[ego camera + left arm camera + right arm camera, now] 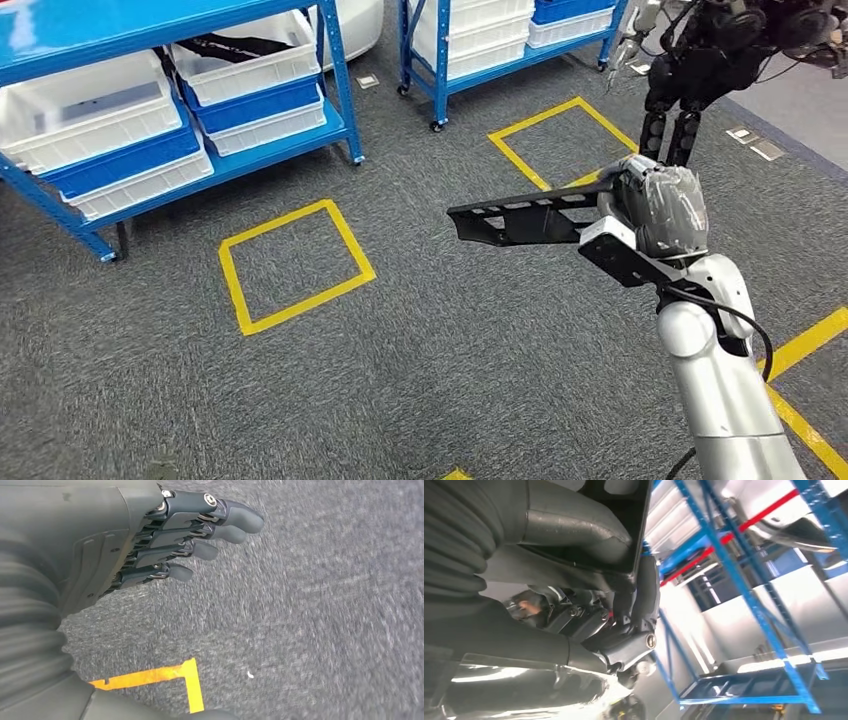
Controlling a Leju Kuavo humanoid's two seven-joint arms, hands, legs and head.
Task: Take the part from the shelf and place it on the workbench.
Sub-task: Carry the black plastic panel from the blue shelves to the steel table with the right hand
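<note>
Right hand (pixel 655 205) gripping the long black part (pixel 520 218) above grey carpet, left hand (pixel 150 540) hanging open, white bins (pixel 90 110) sitting on the blue shelf (pixel 335 125), one holding a dark strap-like item (pixel 232 46).

Shelf (pixel 150 130) far left; part (pixel 520 215) in right hand (pixel 655 205), over floor (pixel 420 360).

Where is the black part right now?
In the head view the black part is gripped by the right hand on the right, held out level above the grey carpet, between the two yellow floor squares, away from the blue shelves.
</note>
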